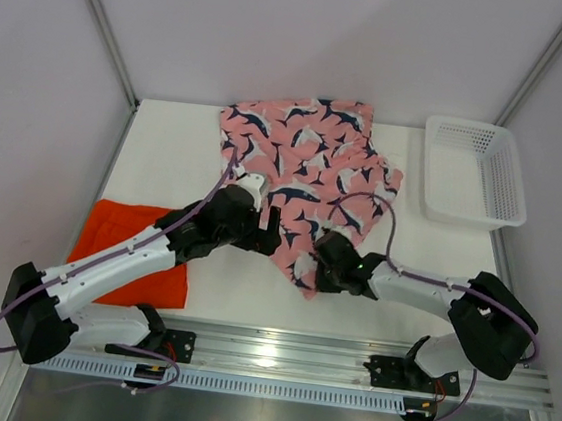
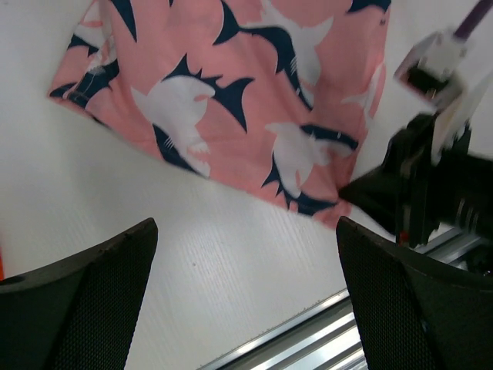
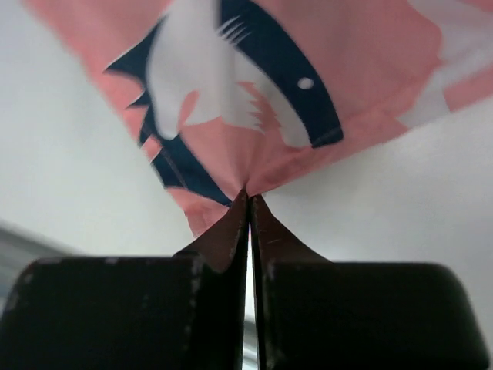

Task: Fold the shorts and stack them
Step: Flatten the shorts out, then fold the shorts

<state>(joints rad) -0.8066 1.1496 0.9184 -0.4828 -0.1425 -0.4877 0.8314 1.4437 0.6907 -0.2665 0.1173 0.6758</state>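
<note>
The right gripper point(image 3: 249, 202) fills the bottom of its wrist view. Its 2 dark fingers are pressed tight together, pinching a puckered corner of the pink shark-print shorts point(image 1: 311, 168). From above, that corner is the pair's near tip, pointing toward the arms. The rest of the pair lies spread and somewhat rumpled across the middle and back of the white table point(image 1: 166, 158).

The left gripper point(image 2: 246, 227) sits just left of the pink pair's near edge. Its 2 fingers are spread wide with nothing between them. Its wrist view shows bare table below and the pink hem ahead, with the right gripper's black body at the right edge.

The orange shorts point(image 1: 127, 245) lie flat at the table's front left, partly under the left arm and well apart from the pink pair. A white mesh basket point(image 1: 476, 171) stands at the back right, near the pink shorts but not touching them. A metal rail point(image 1: 286, 352) runs along the near edge and carries both arm bases.
</note>
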